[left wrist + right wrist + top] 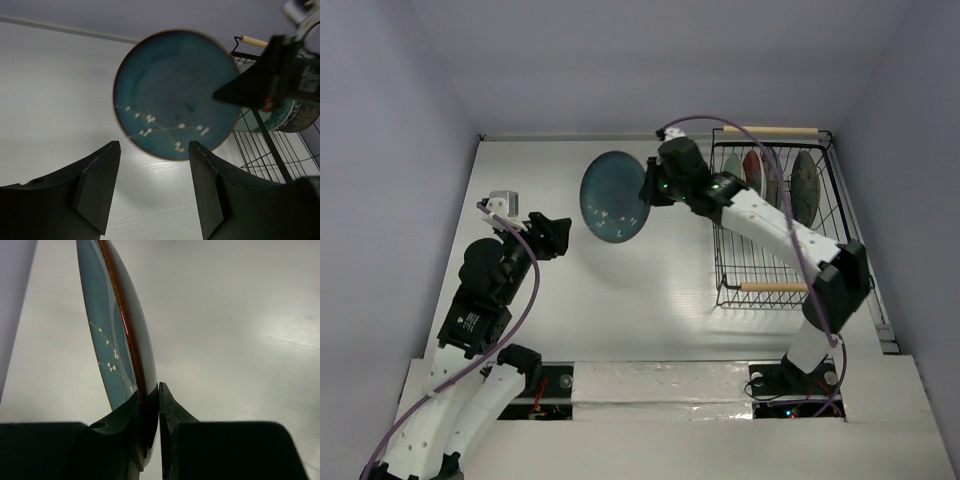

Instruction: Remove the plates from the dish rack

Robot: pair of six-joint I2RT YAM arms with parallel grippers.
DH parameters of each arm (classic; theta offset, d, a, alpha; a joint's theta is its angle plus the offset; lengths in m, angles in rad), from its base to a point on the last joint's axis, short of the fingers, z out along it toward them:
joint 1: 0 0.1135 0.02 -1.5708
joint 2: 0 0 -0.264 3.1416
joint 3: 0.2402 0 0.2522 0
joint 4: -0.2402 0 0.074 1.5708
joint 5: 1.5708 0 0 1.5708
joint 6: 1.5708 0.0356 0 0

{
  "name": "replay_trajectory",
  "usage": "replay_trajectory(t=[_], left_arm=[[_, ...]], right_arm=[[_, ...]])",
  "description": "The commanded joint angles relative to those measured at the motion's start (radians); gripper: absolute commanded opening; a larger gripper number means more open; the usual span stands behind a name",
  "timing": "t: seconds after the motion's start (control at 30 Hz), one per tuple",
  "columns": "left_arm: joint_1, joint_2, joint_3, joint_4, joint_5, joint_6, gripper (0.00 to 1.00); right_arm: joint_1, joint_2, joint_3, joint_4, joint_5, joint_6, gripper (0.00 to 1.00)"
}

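Observation:
A dark teal plate (615, 197) with a white blossom sprig hangs on edge in the air, left of the dish rack (770, 287). My right gripper (650, 186) is shut on its right rim; in the right wrist view the plate (115, 330) rises edge-on from between the jaws of the gripper (158, 386). My left gripper (558, 236) stands open a little to the plate's lower left, apart from it. In the left wrist view the plate (175, 95) faces that gripper (154, 145), with nothing between its fingers. Several plates (753, 170) stand upright in the rack's far end.
The black wire rack has a wooden rod handle at the far side (770, 130) and at the near side (775, 286). Its near half holds no plates. The rack (270, 150) shows at the right in the left wrist view. Grey walls enclose the white table (550, 330).

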Motion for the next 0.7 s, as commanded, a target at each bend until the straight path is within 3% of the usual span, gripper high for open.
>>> replay_trajectory(t=[0.0, 0.27, 0.5, 0.67], left_arm=[[-0.005, -0.009, 0.010, 0.021, -0.037, -0.013, 0.55], [-0.005, -0.010, 0.007, 0.022, -0.025, -0.013, 0.57], [-0.005, -0.007, 0.006, 0.025, -0.015, -0.013, 0.57], [-0.005, -0.007, 0.006, 0.022, -0.013, -0.013, 0.57]], right_arm=[[0.032, 0.048, 0.106, 0.264, -0.035, 0.118, 0.00], [0.043, 0.260, 0.125, 0.342, -0.104, 0.226, 0.00], [0.043, 0.289, -0.032, 0.414, -0.041, 0.291, 0.00], [0.043, 0.294, -0.174, 0.436, 0.001, 0.310, 0.25]])
